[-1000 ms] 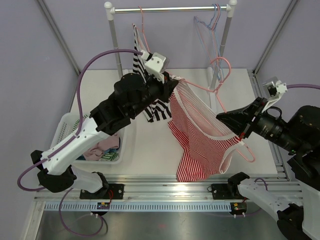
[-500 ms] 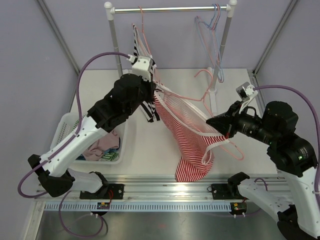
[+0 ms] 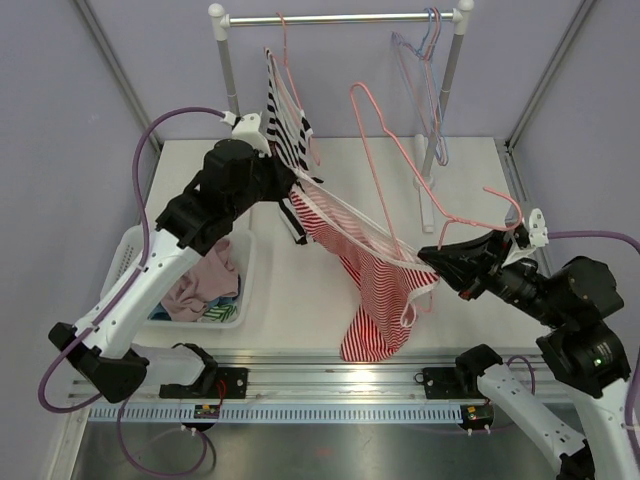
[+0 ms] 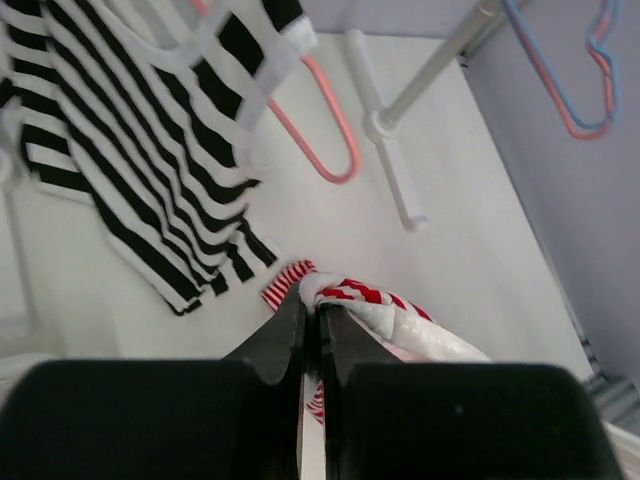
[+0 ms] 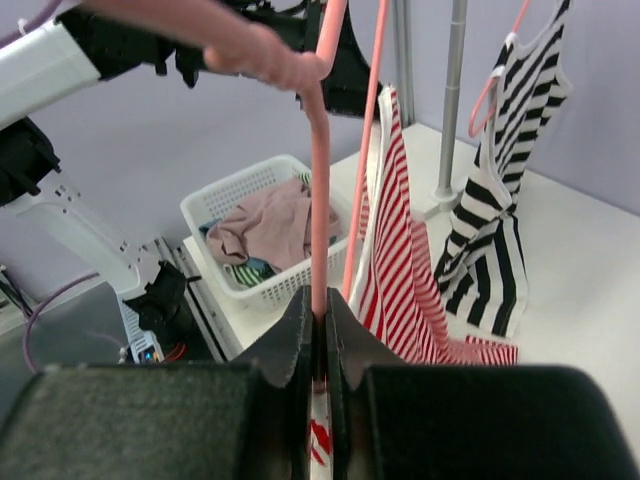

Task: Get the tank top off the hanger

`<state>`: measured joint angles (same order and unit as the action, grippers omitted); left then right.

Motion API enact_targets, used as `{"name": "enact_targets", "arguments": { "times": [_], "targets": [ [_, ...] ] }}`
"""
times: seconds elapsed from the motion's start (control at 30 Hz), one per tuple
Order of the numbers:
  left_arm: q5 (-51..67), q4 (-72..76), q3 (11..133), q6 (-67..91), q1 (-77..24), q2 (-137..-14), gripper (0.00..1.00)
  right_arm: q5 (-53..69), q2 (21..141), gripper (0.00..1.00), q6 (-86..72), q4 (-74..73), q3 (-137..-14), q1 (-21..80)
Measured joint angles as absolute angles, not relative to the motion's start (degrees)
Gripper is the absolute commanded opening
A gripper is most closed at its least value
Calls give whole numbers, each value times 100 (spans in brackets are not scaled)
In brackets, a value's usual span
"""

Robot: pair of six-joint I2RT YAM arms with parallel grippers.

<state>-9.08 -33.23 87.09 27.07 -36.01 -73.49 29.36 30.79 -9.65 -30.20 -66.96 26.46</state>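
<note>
Now the hanger [image 5: 318,200] has risen above the tank top [image 3: 375,290].

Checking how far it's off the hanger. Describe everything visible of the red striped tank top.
The tank top is soft red-and-white striped knit with white trim. It hangs stretched above the table: the left gripper is shut on a white-edged strap, its far side reaches the right gripper, shut on the pink hanger. The hem droops low.

The basket [image 3: 128,250] sits at the left of the counter [image 3: 290,295]. A rail [image 3: 340,18] spans the back, with another top [image 3: 290,130] hanging from it. The tank top [image 3: 375,290] stretches from the left claw [image 3: 292,185] to the right claw [image 3: 432,258], which grips the hanger [image 5: 318,200].
</note>
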Motion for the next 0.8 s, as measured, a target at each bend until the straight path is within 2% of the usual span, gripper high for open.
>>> {"name": "enact_targets", "arguments": {
  "times": [0.17,0.33,0.4,0.5,0.57,0.6,0.7,0.73,0.8],
  "targets": [
    [307,-2722,7900,2377,-4123,-6742,0,3074,3358,0,-1660,-967,-5852,2646],
    [1304,-2206,7166,1914,-5245,-6309,0,3079,4462,0,-2217,582,-6104,2646],
    [1240,-2141,6783,1885,-5323,-6156,0,2893,4963,0,-2202,340,-6626,2648],
    [593,-2349,6392,1935,-5317,-6080,0,2126,5848,0,-1935,-974,-8047,2648],
    [158,-2567,6261,1984,-5304,-6082,0,1638,6053,0,-1767,-1522,-8420,2646],
    [-21,-2676,6226,1999,-5297,-6077,10,1431,6060,0,-1682,-1833,-8455,2646],
    [-340,-2882,6195,2036,-5293,-6049,21,978,6036,0,-1496,-2836,-8460,2648],
    [-397,-2930,6195,2049,-5293,-6025,36,827,6062,0,-1428,-3148,-8479,2646],
    [-469,-3020,6195,2045,-5293,-5957,58,513,6243,0,-1293,-3795,-8700,2646]
  ]
}}
